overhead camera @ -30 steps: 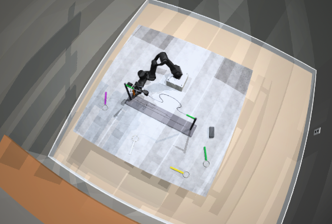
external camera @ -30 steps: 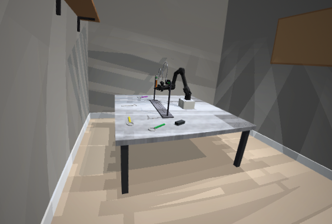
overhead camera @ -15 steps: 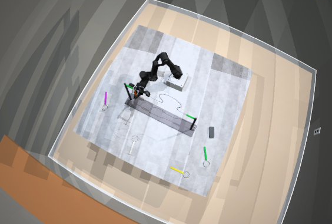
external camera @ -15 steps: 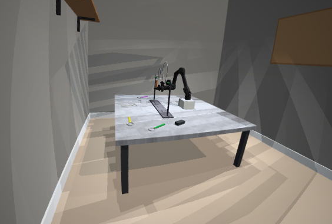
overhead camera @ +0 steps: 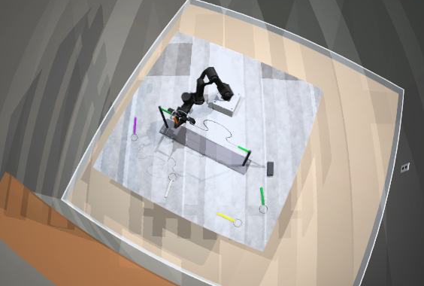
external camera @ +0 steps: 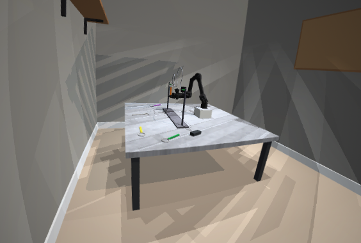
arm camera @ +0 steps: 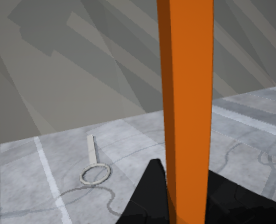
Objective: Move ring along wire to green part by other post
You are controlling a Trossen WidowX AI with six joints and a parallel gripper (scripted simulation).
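My gripper (overhead camera: 177, 124) (external camera: 171, 96) (arm camera: 166, 167) is shut on the orange handle (overhead camera: 175, 120) (external camera: 171, 91) (arm camera: 190, 100), which hangs upright. Its small ring is at the handle's top, close to the inner end of the green part (overhead camera: 165, 111) beside the far post (overhead camera: 163, 118) (external camera: 168, 100). Whether the ring is around green or grey wire, or touches it, is too small to tell. The thin grey wire (overhead camera: 231, 132) curves up and over to the other green part (overhead camera: 243, 149) (external camera: 184, 90) beside the near post (overhead camera: 246, 158) (external camera: 184, 109). The ring is outside the wrist view.
The posts stand on a long dark base (overhead camera: 210, 147) (external camera: 174, 118). Loose ring tools lie around it: purple (overhead camera: 134, 126), white (overhead camera: 169, 188) (arm camera: 92, 150), yellow (overhead camera: 226, 217) (external camera: 141, 130) and green (overhead camera: 261, 196) (external camera: 173, 137). A black block (overhead camera: 270, 168) (external camera: 195, 133) lies beyond the near post.
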